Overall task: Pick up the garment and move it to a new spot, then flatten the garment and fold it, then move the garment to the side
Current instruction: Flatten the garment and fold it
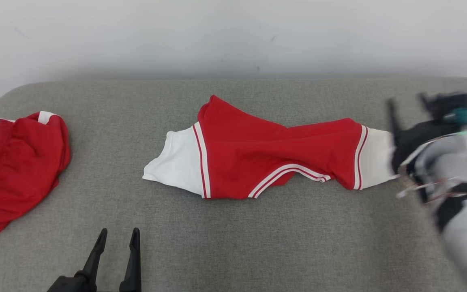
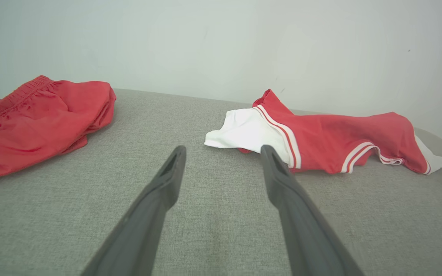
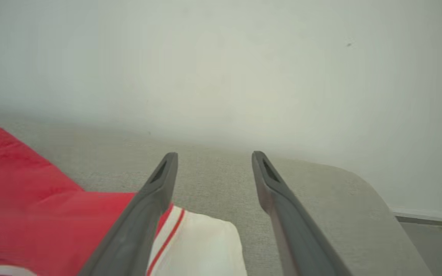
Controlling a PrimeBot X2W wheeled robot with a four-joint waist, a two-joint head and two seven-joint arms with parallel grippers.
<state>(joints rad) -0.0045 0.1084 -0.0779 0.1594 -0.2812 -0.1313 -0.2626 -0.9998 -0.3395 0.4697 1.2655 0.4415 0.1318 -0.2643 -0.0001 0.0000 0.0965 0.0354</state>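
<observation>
At the near edge of the grey fabric-covered counter (image 1: 233,243) the left hand (image 1: 119,231) hovers low, its two dark fingers spread with nothing between them. Beyond it and to its right, well apart, lies the garment (image 1: 266,158) in the middle of the counter. It is red, rumpled and creased, with a white panel at each end set off by red-and-white stripes; a striped band also curves along its near hem, and a red corner peaks up on the far side. The right hand (image 3: 214,155) is at the garment's right end with its fingers spread and gripping nothing. Its left finger crosses over the white panel; whether it touches the cloth I cannot tell. A second red garment (image 1: 14,162) is heaped at the counter's left edge. Behind everything stands a pale wall (image 1: 233,36).
</observation>
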